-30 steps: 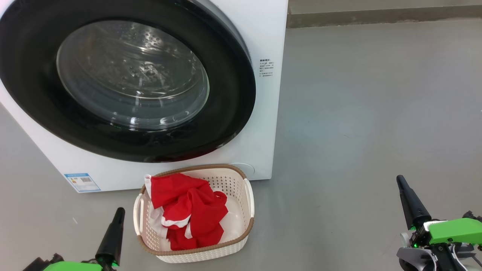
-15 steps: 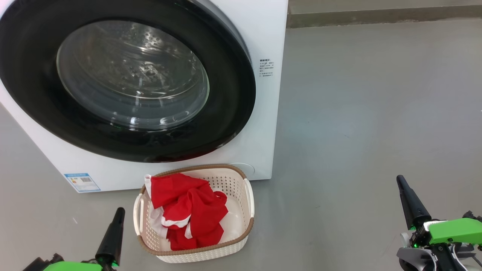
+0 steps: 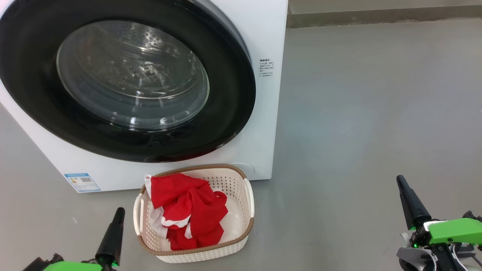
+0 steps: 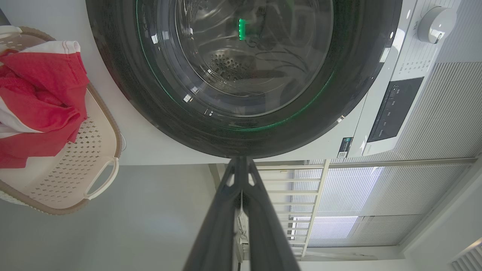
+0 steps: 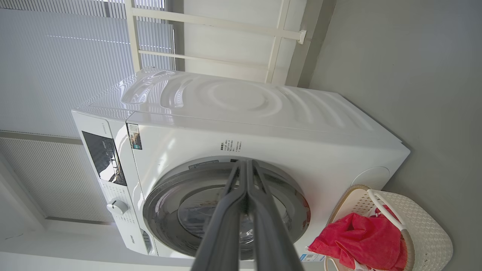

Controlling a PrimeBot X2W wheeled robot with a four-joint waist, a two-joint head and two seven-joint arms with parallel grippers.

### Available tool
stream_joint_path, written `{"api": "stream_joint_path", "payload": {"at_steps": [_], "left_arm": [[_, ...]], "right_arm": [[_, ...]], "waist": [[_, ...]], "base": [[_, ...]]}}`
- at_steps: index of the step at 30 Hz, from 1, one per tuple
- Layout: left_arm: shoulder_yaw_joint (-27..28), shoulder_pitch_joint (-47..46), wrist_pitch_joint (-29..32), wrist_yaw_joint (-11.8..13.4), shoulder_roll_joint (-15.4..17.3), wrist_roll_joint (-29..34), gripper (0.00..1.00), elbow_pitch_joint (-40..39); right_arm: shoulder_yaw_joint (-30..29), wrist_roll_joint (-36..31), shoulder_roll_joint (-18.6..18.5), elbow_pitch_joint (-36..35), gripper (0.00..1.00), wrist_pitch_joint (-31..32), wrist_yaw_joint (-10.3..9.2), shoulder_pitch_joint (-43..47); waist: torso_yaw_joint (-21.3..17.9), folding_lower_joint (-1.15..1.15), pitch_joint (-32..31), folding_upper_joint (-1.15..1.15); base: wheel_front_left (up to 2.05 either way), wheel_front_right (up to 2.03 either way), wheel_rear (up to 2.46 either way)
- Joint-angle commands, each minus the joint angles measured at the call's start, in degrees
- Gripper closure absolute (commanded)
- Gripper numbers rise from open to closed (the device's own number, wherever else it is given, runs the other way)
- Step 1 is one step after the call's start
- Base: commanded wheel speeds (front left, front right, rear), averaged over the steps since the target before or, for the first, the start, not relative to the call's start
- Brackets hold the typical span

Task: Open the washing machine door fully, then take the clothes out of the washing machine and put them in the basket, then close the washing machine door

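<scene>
the washing machine door [image 3: 229, 113] lies closed over the front of the washing machine [image 3: 263, 150], with the steel drum visible through its glass bowl. the basket [image 3: 205, 256] stands on the grey floor [image 3: 357, 113] just in front of the washing machine, below the door's lower edge. the clothes [image 3: 188, 210], red with white trim, lie bundled inside the basket, one corner draped over the rim nearest the washing machine. the left fingers [image 3: 113, 233] are pressed together and empty, low in front of the washing machine. the right fingers [image 3: 410, 203] are likewise closed on nothing, well off to the washing machine's right, above bare floor.
</scene>
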Motion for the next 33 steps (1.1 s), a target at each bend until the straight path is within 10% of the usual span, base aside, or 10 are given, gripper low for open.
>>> {"api": "stream_joint_path", "payload": {"at_steps": [1, 33], "left_arm": [[2.0, -2.3, 0.3, -0.4, 0.6, -0.4, 1.0, -1.6], [2.0, -2.3, 0.3, -0.4, 0.6, -0.4, 1.0, -1.6]], "right_arm": [[1.0, 0.4, -0.5, -1.7, 1.0, 0.4, 0.03, -2.4], [1.0, 0.4, -0.5, -1.7, 1.0, 0.3, 0.03, -2.4]], "waist": [[0.0, 0.0, 0.0, 0.0], [0.0, 0.0, 0.0, 0.0]], "base": [[0.0, 0.0, 0.0], [0.0, 0.0, 0.0]]}}
